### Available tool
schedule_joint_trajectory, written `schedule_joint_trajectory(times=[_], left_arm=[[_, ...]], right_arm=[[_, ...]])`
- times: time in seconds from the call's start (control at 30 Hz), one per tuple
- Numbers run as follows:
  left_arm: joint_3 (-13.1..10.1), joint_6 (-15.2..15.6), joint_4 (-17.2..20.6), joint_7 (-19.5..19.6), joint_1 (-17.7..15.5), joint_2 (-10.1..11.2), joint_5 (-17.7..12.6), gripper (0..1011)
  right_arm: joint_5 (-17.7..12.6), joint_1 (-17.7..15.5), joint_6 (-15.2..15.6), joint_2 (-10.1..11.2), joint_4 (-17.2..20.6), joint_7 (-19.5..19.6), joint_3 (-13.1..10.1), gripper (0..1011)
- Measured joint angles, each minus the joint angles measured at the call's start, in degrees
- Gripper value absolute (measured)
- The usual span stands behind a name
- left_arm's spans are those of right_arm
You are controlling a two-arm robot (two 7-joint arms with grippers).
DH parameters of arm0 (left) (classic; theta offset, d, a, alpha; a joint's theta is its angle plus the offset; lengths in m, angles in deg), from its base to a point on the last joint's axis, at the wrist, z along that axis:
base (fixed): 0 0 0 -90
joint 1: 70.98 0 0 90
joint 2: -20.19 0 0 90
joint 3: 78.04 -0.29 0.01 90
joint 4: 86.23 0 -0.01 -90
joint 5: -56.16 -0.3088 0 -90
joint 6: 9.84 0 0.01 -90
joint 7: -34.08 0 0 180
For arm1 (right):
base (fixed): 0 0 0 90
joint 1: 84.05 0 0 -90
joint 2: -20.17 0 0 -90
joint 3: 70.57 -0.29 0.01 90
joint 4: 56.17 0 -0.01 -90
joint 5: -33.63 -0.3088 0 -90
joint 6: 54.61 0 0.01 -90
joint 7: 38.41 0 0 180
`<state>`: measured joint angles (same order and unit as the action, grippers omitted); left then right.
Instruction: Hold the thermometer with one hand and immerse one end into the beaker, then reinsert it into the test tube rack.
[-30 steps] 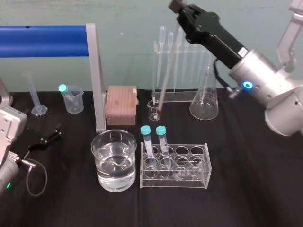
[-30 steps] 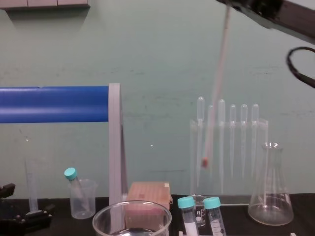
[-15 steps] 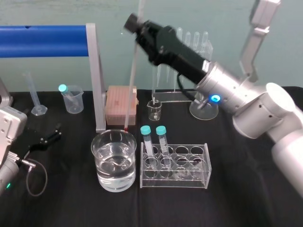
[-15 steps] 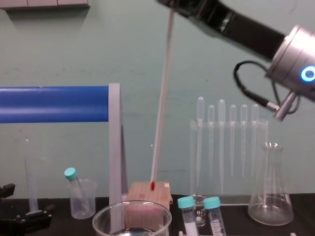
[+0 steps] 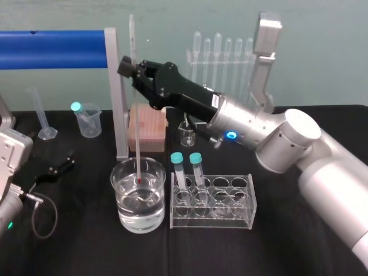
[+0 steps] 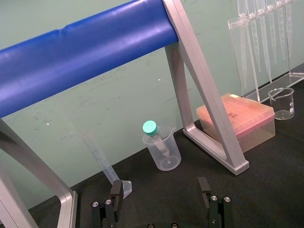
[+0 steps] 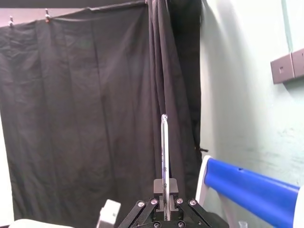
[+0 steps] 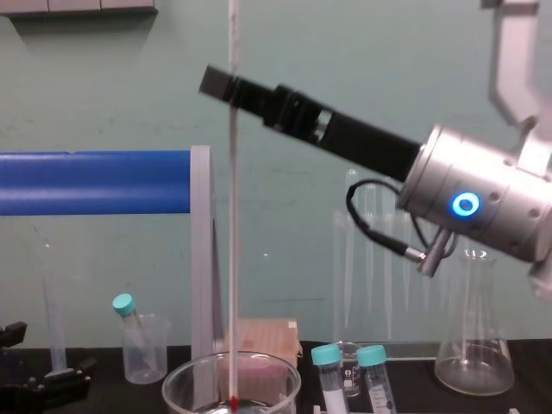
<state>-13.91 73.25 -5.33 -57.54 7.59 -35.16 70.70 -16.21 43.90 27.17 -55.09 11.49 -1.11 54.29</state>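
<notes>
My right gripper (image 5: 129, 68) is shut on the thermometer (image 5: 137, 135), a long thin whitish rod that hangs almost upright. Its red bulb tip sits inside the wide glass beaker (image 5: 122, 172), at about the water's surface. The chest view shows the thermometer (image 8: 232, 259) running down from the right gripper (image 8: 221, 84) past the rim of the beaker (image 8: 185, 379). In the right wrist view the thermometer (image 7: 164, 147) stands up from between the closed jaws. The clear test tube rack (image 5: 244, 201), just right of the beaker, holds two teal-capped tubes. My left gripper (image 6: 160, 190) is parked at the table's left, open.
A blue bar on a grey frame (image 5: 118, 98) stands right behind the beaker. Behind it are a pink tip box (image 5: 150, 123), a small beaker (image 5: 187, 135) and a pipette stand (image 5: 221, 52). A conical flask (image 8: 473, 345) is back right. A plastic cup (image 5: 87, 121) and a measuring cylinder (image 5: 41, 118) are back left.
My right arm swung left from the pipette stand to over the beaker and lowered. The thermometer went with it, from tilted to nearly upright, and its tip dropped into the beaker.
</notes>
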Motion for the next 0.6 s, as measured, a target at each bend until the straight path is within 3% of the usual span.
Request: schedule_joint_trajectory(times=[0.23, 0.6], left_arm=[[0.00, 0.00, 0.00, 0.00, 0.00, 0.00, 0.00, 1008], [0.00, 0.00, 0.00, 0.00, 0.00, 0.00, 0.00, 1008]], right_arm=[[1.52, 1.56, -0.16, -2.50, -5.30, -0.42, 1.20, 56], [3.93, 2.10, -0.13, -3.69, -9.05, -0.47, 1.85, 57]])
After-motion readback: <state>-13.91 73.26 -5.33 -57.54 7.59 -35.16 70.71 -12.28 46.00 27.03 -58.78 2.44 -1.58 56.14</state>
